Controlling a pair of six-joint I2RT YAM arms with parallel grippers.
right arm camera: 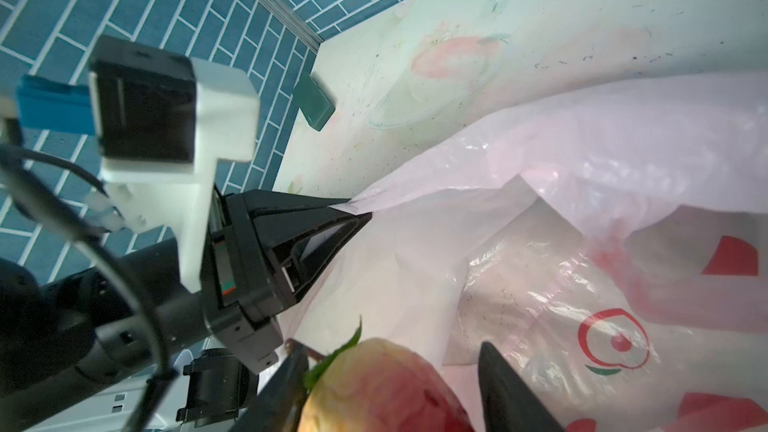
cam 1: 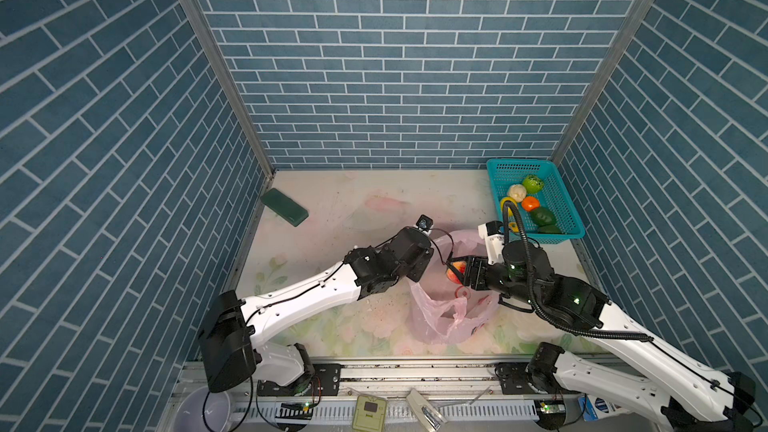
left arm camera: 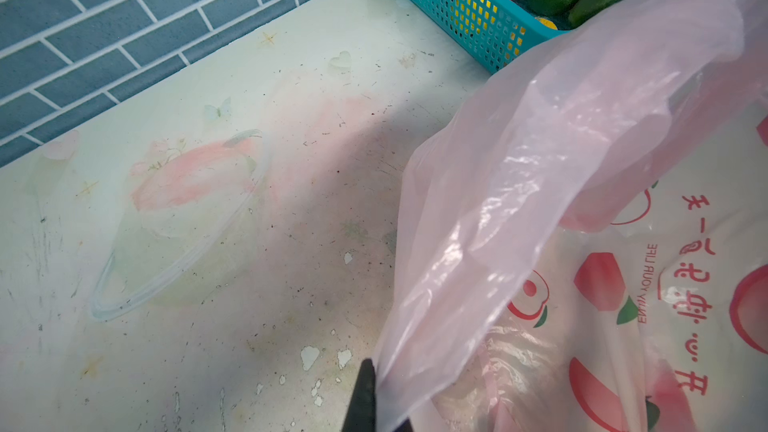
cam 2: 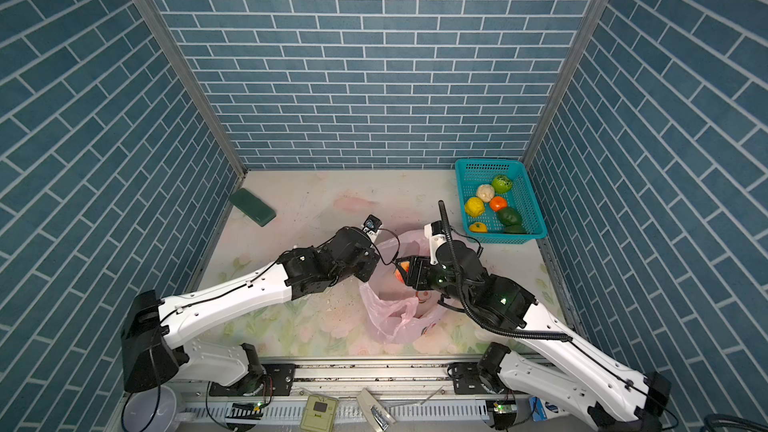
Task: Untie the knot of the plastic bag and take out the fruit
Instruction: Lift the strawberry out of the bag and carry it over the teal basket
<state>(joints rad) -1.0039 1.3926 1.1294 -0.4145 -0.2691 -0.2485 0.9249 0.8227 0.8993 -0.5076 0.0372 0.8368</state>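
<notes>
Toward six o'clock on the table, we saw the plastic bag lying crumpled, its mouth gaping. Just beyond, the left gripper, pressed together, pinched the bag's rim. The right gripper clasped a red-and-yellow fruit over the opening. Farther off, at two o'clock, a teal basket held several other fruits. A dark green block lay at ten o'clock.

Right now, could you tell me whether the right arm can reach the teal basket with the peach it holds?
Probably yes. The right hand grips the peach over the pink bag, and the teal basket sits close beyond it, with only bare table between.
</notes>
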